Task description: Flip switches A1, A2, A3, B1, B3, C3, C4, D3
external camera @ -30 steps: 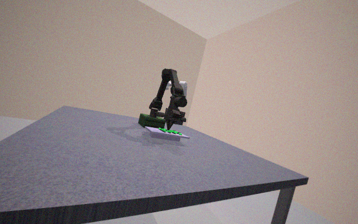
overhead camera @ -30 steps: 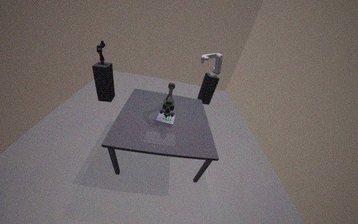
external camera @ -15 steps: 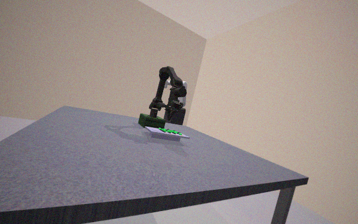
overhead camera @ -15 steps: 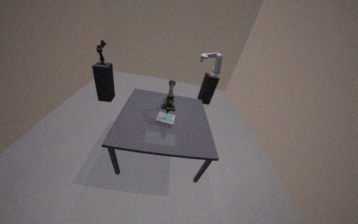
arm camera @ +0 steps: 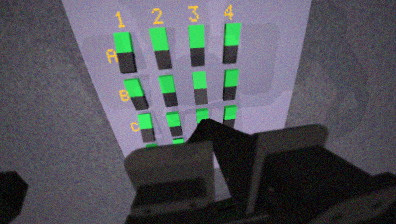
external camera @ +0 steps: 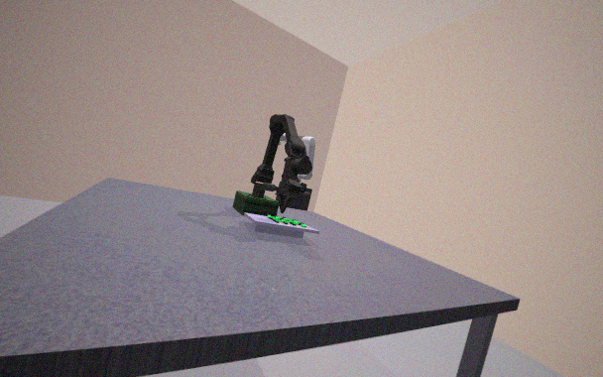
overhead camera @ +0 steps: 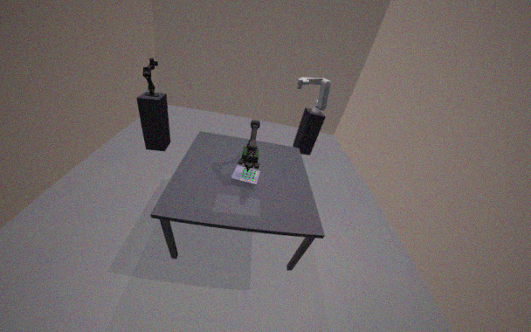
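The pale panel (overhead camera: 237, 176) (external camera: 257, 218) (arm camera: 292, 30) carries green-and-black switches, green on the far halves. In the wrist view A1 (arm camera: 125, 52), A2 (arm camera: 161, 48), A3 (arm camera: 197, 46), B1 (arm camera: 136, 93) and B3 (arm camera: 200, 87) show whole. The near halves of B3 and C1 (arm camera: 146, 127) look greyer than the others. C3 (arm camera: 202, 114) and C4 (arm camera: 229, 114) are partly covered by the gripper; D3 is hidden behind it. Which ends are raised I cannot tell surely. My gripper (overhead camera: 247, 169) (external camera: 284, 210) (arm camera: 205, 123) is shut and empty, above the panel's near part.
The panel stands on a grey table (overhead camera: 277, 205) (external camera: 166, 278), in front of the arm's green base (external camera: 255, 202). Two other arms, one dark (overhead camera: 150, 79) and one white (overhead camera: 324, 93), stand on black pedestals beyond the table.
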`<state>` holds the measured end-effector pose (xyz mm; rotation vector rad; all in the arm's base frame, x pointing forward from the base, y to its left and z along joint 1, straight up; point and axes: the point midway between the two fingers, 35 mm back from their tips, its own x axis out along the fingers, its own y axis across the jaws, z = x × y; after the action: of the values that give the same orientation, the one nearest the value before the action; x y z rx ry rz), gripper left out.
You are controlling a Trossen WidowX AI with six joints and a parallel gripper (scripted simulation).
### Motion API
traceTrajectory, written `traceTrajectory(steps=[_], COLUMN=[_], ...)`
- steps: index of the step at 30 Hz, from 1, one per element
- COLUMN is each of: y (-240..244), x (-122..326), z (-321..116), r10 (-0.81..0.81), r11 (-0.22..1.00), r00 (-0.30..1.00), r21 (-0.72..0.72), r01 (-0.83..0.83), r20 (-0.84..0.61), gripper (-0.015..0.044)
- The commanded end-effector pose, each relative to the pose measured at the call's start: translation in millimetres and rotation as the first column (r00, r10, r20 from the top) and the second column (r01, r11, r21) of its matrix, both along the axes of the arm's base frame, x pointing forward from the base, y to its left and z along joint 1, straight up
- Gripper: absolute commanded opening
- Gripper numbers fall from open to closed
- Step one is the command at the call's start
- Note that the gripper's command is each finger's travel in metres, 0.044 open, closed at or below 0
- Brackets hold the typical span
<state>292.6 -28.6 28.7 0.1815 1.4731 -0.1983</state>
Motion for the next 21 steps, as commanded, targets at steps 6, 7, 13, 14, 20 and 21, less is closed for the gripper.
traceTrajectory(steps=[6,7,13,14,20,21], y=[0.1,0.0,0.0,0.0,0.0,0.0], x=[0.6,0.8,1.0,1.0,1.0,1.0], z=[-13.0,-14.7,-17.1,-17.1,-17.1,-17.1], r10=[-0.003,-0.003,-0.003,-0.003,-0.003,-0.003], r11=[1.0,1.0,1.0,1.0,1.0,1.0], r00=[1.0,1.0,1.0,1.0,1.0,1.0], r21=[0.003,0.003,0.003,0.003,0.003,0.003], r01=[0.003,0.003,0.003,0.003,0.003,0.003], r20=[-0.004,-0.004,-0.004,-0.004,-0.004,-0.004], gripper=[0.0,0.0,0.0,0.0,0.0,0.0])
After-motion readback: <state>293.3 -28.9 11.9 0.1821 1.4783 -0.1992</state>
